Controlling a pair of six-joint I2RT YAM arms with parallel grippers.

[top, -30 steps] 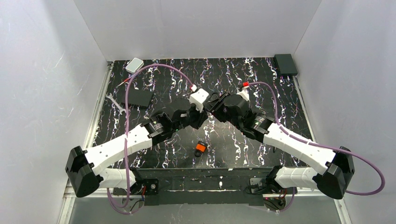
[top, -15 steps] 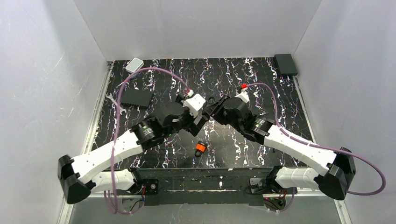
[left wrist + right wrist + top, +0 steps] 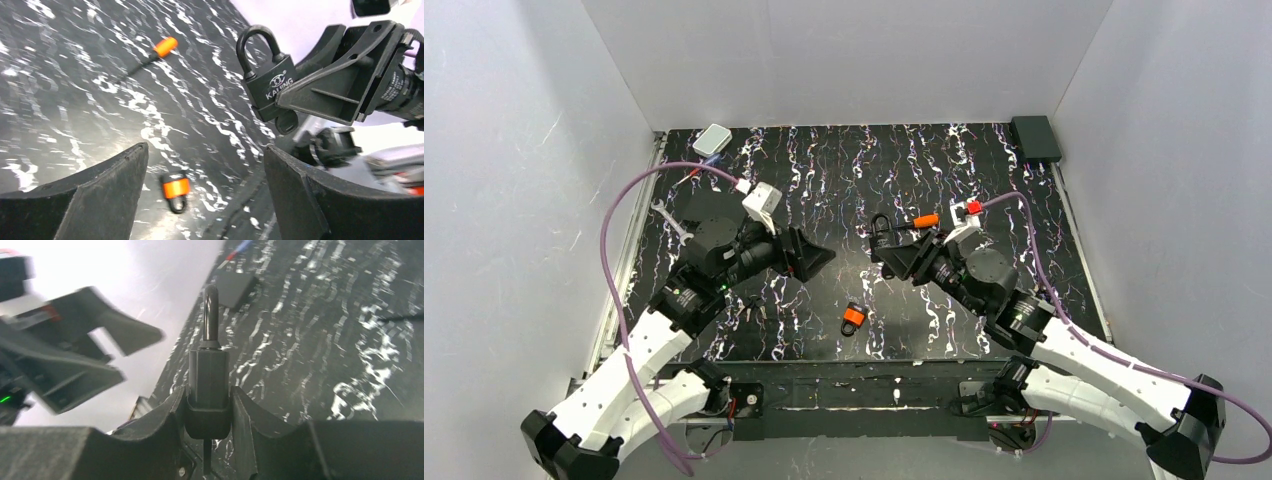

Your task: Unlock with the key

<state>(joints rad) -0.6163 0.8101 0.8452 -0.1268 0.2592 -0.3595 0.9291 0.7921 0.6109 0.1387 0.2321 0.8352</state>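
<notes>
The dark marbled table (image 3: 1024,200) carries a flat black box (image 3: 1036,137) in its 1 o'clock corner. The left gripper (image 3: 819,255) hangs at 9 o'clock of the table's middle with its jaws spread wide and nothing between them. It faces the right gripper (image 3: 208,407), which sits just to the 3 o'clock side of the middle.

The right gripper's fingers are clamped on the body of a black padlock (image 3: 267,87). The padlock is held off the table, shackle uppermost and seated (the left wrist view shows both legs in the body).

An orange-handled screwdriver (image 3: 924,220) lies on the table at 1 o'clock of that lock. A small orange padlock (image 3: 854,318) lies flat at 7 o'clock of it, apart from both grippers.

The key (image 3: 286,122) shows as a rounded black head touching the underside of the black padlock. Its blade is hidden.
</notes>
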